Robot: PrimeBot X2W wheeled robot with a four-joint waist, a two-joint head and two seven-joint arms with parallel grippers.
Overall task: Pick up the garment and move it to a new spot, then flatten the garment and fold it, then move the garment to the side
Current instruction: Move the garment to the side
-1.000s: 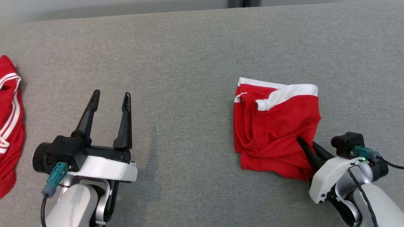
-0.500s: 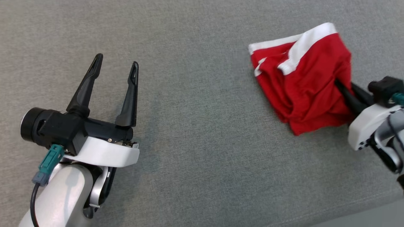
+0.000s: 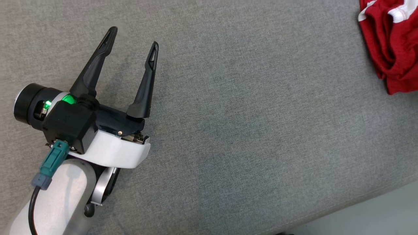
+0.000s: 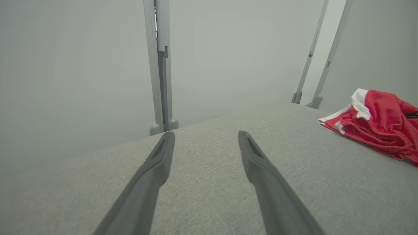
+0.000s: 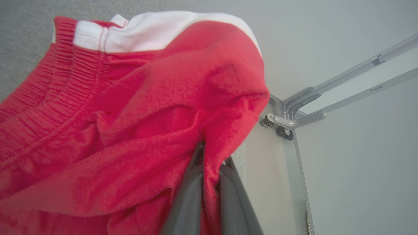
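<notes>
Swung round in the past second, the head camera now puts the red garment [image 3: 390,42] in the 1 o'clock corner of its view rather than at 3 o'clock, and the cloth, which was a rumpled heap a second ago, is still bunched into a heap. The right gripper [image 5: 212,161] is clamped on a fold of it, its two dark fingers [image 5: 187,202] pressed close with red fabric pinched between them and draped over their tips. From that wrist, the garment's white band [image 5: 156,31] lies at 12 o'clock, and pale floor [image 5: 271,182] and a wheeled metal frame [image 5: 294,112] show at 3 o'clock, just past the edge of the grey table [image 3: 245,114]. The left gripper [image 3: 134,36] stands at 9 o'clock in the head view, well apart from the garment, its fingers spread wide with nothing between them and pointing toward 1 o'clock over bare table. From the left wrist, the heap rests on the table at 3 o'clock, with an upright metal post [image 4: 161,65] at 12 o'clock.
</notes>
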